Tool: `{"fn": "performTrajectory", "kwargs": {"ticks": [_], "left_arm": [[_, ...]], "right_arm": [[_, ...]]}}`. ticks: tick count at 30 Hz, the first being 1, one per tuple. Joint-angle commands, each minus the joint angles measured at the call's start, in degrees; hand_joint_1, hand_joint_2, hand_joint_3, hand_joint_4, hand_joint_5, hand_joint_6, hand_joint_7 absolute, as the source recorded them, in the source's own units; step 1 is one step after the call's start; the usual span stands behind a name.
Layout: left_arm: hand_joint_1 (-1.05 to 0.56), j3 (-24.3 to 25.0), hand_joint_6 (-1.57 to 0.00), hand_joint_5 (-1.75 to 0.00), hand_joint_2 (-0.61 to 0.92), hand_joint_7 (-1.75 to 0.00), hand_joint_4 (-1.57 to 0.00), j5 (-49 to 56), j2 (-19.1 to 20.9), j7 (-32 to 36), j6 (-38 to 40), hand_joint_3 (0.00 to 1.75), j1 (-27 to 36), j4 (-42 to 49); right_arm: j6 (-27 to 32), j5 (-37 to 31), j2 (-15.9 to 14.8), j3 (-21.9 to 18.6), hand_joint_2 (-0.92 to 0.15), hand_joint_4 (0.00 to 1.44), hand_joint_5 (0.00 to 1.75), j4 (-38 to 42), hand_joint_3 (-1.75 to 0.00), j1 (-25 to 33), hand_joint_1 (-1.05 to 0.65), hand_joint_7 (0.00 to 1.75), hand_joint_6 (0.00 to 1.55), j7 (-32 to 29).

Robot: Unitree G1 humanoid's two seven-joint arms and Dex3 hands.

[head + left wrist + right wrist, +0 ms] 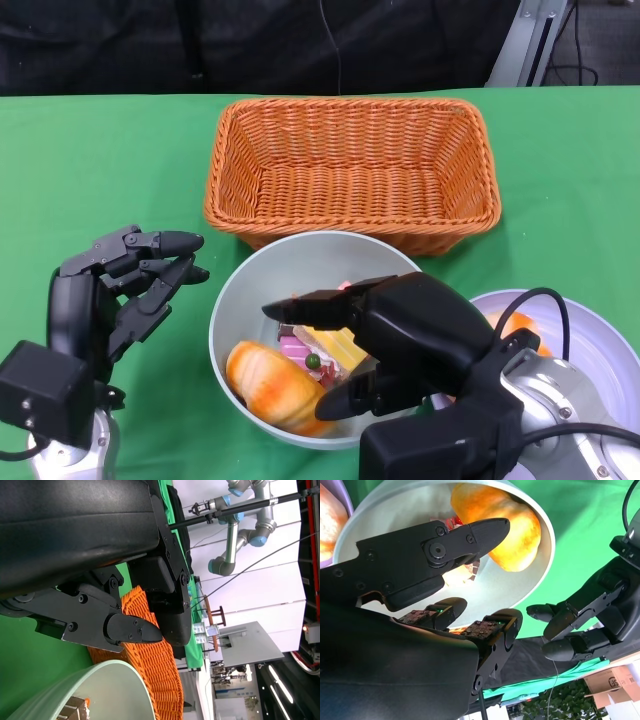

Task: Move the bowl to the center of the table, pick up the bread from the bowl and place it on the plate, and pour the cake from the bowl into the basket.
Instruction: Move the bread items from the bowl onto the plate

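Green table (100, 150), both robot hands spread: right (345, 345) over bowl (235, 290), left (130, 280) beside it.

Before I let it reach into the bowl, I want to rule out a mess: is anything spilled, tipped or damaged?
Nothing stands out. The bowl sits upright with the bread and cake inside, the basket is upright, and no food lies on the green cloth. Both hands hold nothing.

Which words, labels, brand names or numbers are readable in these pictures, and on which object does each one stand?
Cardboard box, in the right wrist view: a dark printed mark, too small and tilted to read with confidence.
Nothing else: no readable text on the bowl, basket, plate, or either robot hand.
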Motion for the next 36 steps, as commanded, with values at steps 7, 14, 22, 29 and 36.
{"fn": "performTrajectory", "kwargs": {"ticks": [7, 14, 22, 29, 36], "left_arm": [[-0.30, 0.1, -1.01, -0.96, 0.92, -0.45, -0.85, 2.8, 1.1, 3.2, -0.9, 0.20, -0.6, 0.7], [-0.24, 0.3, -1.04, -0.99, 0.92, -0.46, -0.85, 1.8, 0.7, 2.3, -0.8, 0.25, -0.5, 0.5], [-0.22, 0.6, -1.04, -1.00, 0.92, -0.48, -0.83, 1.4, 0.1, 3.2, -1.3, 0.30, -0.5, 0.1], [-0.25, 0.6, -1.03, -0.97, 0.92, -0.49, -0.83, 1.9, 0.3, 3.5, -1.8, 0.30, -0.4, 0.2], [-0.27, 0.4, -1.03, -0.90, 0.92, -0.49, -0.87, 2.8, 0.0, 4.8, -2.2, 0.27, -0.2, 0.1]], "right_arm": [[2.4, -0.9, 0.2, 1.0, -0.92, 0.83, 0.08, -0.1, -0.09, -1.4, -0.84, 0.00, 0.28, 0.9], [2.9, -1.3, 0.3, 2.4, -0.92, 0.37, 0.91, 1.3, -0.12, -2.4, -0.85, 0.01, 0.29, 0.9], [3.7, -1.9, 0.7, 2.9, -0.92, 0.33, 0.97, 2.9, -0.11, -3.1, -0.84, 0.01, 0.29, 1.0], [4.1, -3.2, 1.1, 3.6, -0.92, 0.37, 0.85, 5.2, -0.13, -3.7, -0.83, 0.01, 0.31, -0.3], [4.8, -3.9, 1.3, 4.3, -0.92, 0.47, 0.55, 6.7, -0.13, -4.4, -0.83, 0.00, 0.32, 0.1]]}}
